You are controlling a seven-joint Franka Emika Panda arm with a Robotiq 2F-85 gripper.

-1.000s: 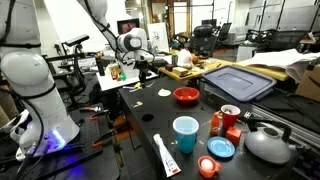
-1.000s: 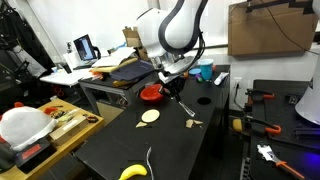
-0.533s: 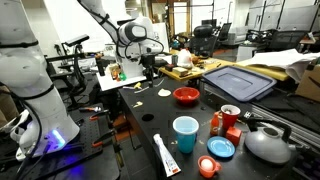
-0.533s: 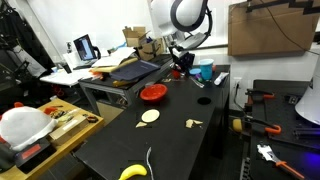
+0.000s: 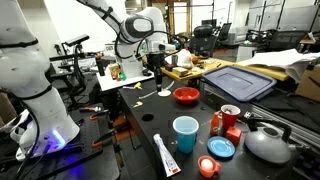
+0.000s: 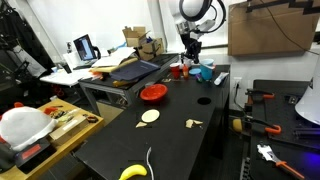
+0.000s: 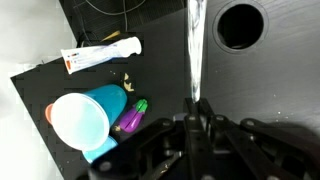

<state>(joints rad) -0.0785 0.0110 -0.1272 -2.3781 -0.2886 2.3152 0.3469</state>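
Hovering above the black table [image 7: 270,100], the gripper [image 7: 195,108] looks pinched shut; nearest it stands a light-blue plastic cup [image 7: 85,122], pale inside, close to a small purple eggplant-shaped toy [image 7: 130,117].

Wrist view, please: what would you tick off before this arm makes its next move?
Grip, fingers shut on the thin strip: ok.
What the thin strip is: cannot tell.
Upright blue cup off to the strip's side: ok.
The round hole in the tabletop uncovered: ok.
The purple item by the cup, free of the fingers: ok.
The toothpaste tube lying flat, apart from the cup: ok.
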